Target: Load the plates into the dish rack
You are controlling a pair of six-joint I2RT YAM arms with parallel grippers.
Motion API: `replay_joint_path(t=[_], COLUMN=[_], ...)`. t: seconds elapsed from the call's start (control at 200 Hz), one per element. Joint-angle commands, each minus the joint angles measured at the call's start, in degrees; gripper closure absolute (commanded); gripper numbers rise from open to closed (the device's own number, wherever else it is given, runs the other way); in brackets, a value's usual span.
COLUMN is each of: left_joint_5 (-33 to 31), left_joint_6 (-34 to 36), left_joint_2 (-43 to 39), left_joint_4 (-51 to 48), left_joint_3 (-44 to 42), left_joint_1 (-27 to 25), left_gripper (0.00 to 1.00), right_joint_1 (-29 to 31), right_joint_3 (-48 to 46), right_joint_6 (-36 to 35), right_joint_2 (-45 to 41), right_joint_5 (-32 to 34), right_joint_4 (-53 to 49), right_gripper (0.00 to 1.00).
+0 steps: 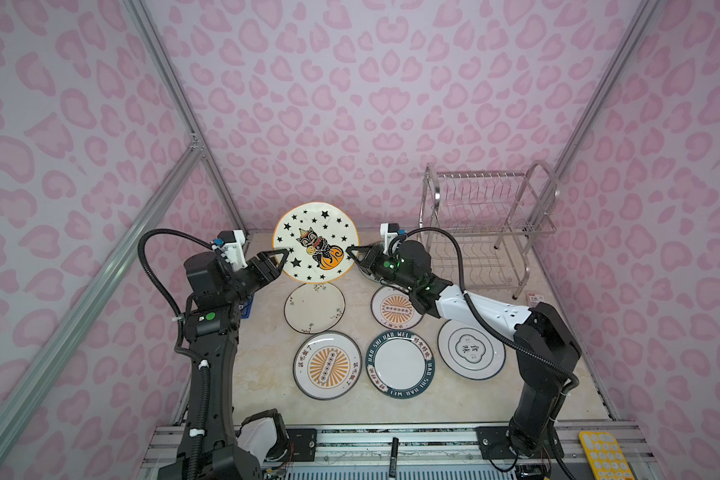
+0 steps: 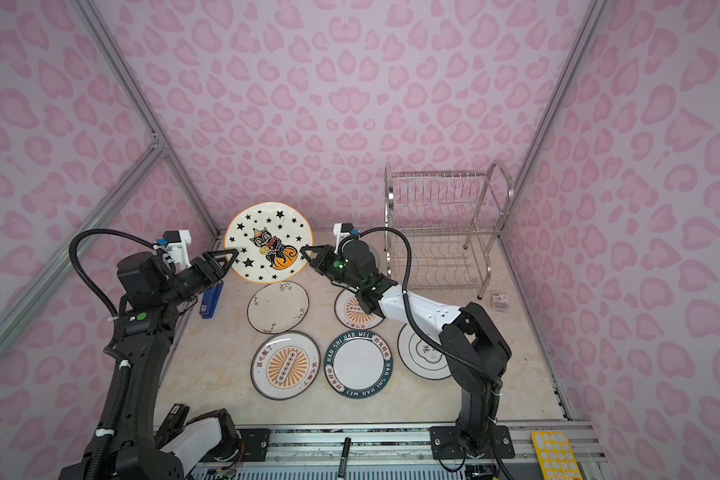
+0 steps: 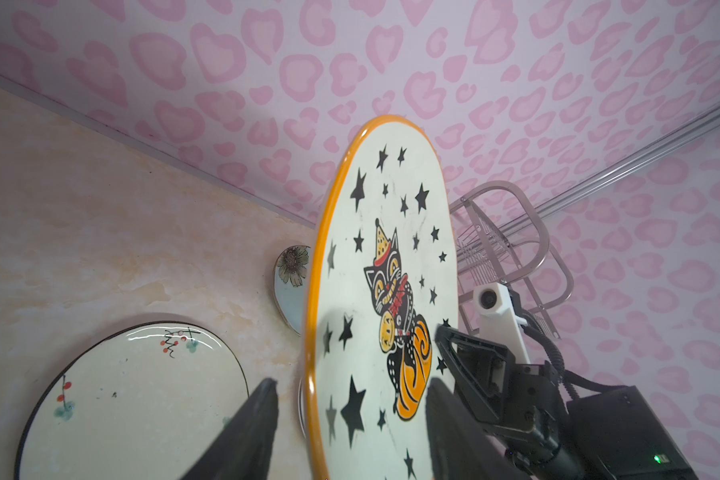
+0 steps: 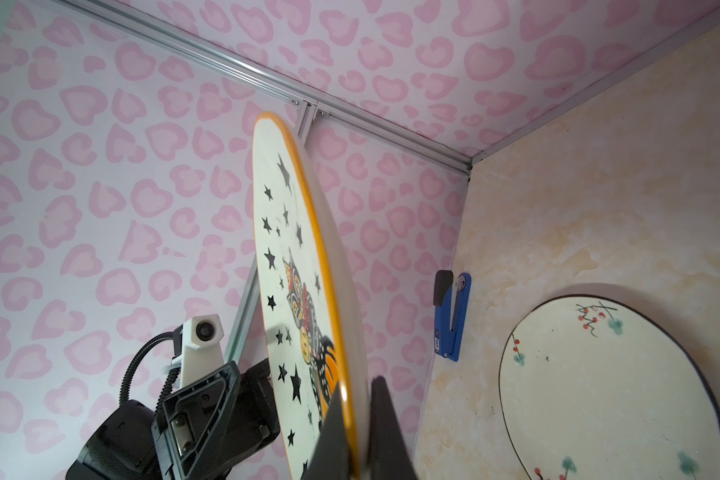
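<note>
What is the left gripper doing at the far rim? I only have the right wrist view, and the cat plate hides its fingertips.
Observer: The left gripper has its jaws open astride the rim of the star-and-cat plate, with one finger on each face and gaps showing on both sides.
Operator: Are there any plates in the rack yet?
Observer: No. The dish rack stands at the back right, and neither tier holds a plate.
</note>
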Motion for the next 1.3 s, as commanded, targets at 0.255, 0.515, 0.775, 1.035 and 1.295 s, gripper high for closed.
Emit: replay_joint_path(t=[0.255,0.515,0.775,1.035,1.295], left_joint_5=[2.45,3.18,2.92,2.95,3.78], left_joint_6=[0.17,-0.17,-0.13,-1.63,-9.91], left_joint_2=[0.27,0.54,0.44,-0.67,-3.02], left_joint_4=[1.84,2.51,2.25,3.66,10.21], left_joint_3=[-0.44,-1.02,-0.51,-0.85,-4.84], left_joint_1=[-0.01,-0.01,-0.01,-0.01,-0.01], left_gripper=[0.54,0.71,0.92,0.96,0.96], right_joint_1=[0.26,0.78,1.02,1.27,2.48], right_joint_3=[1.07,1.99,2.53,3.06,1.51], right_joint_6=[1.79,1.68,0.78,0.22,-1.92], right_joint_2=[0.04,0.57,0.65,0.78,-0.66], right_joint_5=[-1.37,-2.31,-2.72,-3.75,-2.13], right_joint_4=[11.34,11.45,10.37,9.86,9.03], right_gripper=[1.0,1.0,1.0,0.84,0.64])
